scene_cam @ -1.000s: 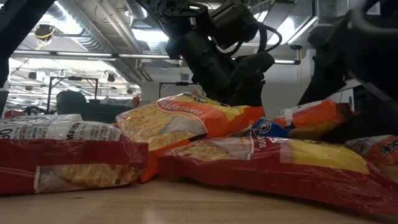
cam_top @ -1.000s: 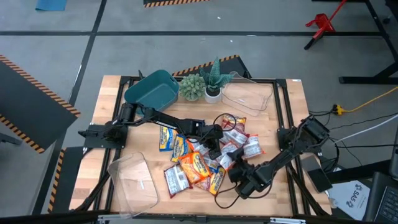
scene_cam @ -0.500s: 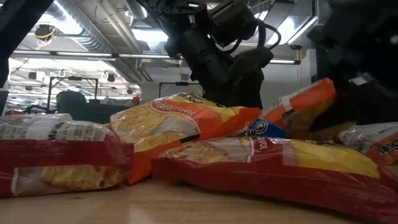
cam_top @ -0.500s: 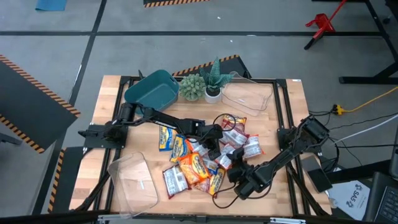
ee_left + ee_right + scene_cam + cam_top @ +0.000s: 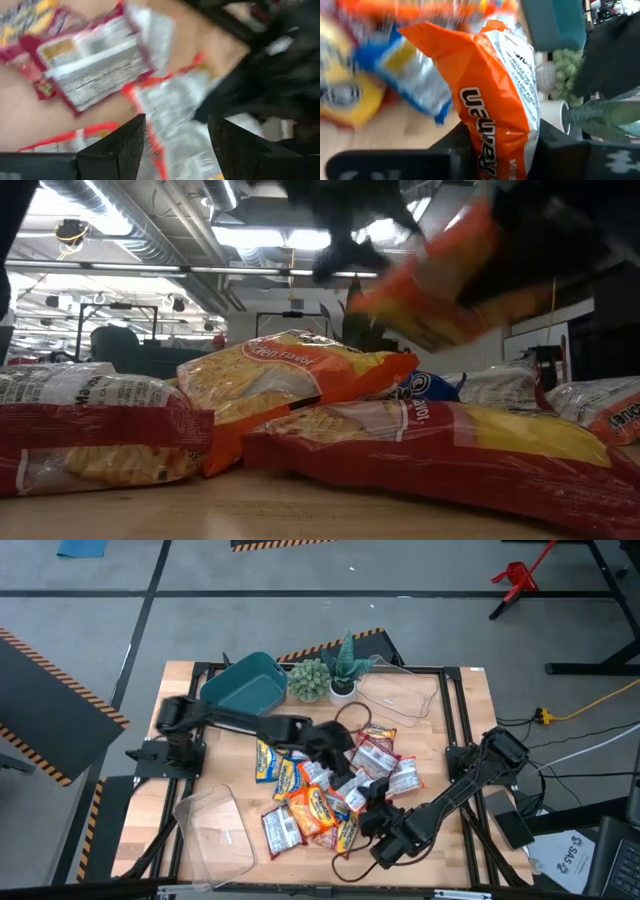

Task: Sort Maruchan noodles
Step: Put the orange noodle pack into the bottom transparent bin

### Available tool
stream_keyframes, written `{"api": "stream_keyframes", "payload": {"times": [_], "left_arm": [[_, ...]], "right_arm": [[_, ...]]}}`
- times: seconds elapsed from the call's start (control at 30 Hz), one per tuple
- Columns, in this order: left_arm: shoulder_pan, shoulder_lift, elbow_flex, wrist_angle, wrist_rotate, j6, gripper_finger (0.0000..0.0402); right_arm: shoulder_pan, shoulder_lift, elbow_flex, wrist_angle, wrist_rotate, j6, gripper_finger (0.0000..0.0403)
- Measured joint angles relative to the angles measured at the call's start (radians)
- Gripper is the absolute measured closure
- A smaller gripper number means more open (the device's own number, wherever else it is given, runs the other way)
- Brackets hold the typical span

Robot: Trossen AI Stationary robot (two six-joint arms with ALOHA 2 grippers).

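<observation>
Right gripper [image 5: 495, 145] pinching orange packet [image 5: 495, 95], lifted above pile [image 5: 330, 790] (frame centre). Left gripper [image 5: 175, 145] over pile, fingers spread, empty.

Ramen packets [image 5: 330, 785] are crowding the table's middle, overlapping and leaving little bare wood between them. Both arms are hanging over that heap, blocking a path from above. A clear tub [image 5: 215, 830] is filling the near left corner; a teal bin [image 5: 245, 683], two potted plants [image 5: 325, 675] and another tub [image 5: 400, 695] are lining the far edge. Bare wood [image 5: 465, 720] is showing along the right side.
</observation>
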Motion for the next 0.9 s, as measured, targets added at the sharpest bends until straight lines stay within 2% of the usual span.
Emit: {"api": "stream_keyframes", "payload": {"times": [0.13,0.23,0.37,0.5,0.7,0.9], "left_arm": [[-0.056,-0.163,-0.001,-0.036,-0.039,-0.007,0.0191],[-0.123,-0.299,0.000,-0.040,-0.137,-0.013,0.0191],[-0.241,-0.459,0.000,-0.033,-0.333,0.011,0.0191],[-0.385,-0.568,0.000,0.006,-0.560,0.069,0.0191],[-0.563,-0.627,0.000,0.074,-0.801,0.156,0.0191],[-0.647,-0.628,0.000,0.097,-0.898,0.171,0.0191]], "right_arm": [[0.000,0.000,0.053,0.118,0.002,-0.108,0.0314],[-0.001,0.000,0.069,0.348,-0.008,-0.265,0.0313],[-0.017,0.000,0.069,0.739,-0.140,-0.532,0.0312],[-0.058,0.009,0.069,1.050,-0.313,-0.683,0.0312],[-0.145,0.064,0.071,1.359,-0.577,-0.675,0.0311],[-0.205,0.199,0.214,1.412,-0.748,-0.608,0.0311]]}}
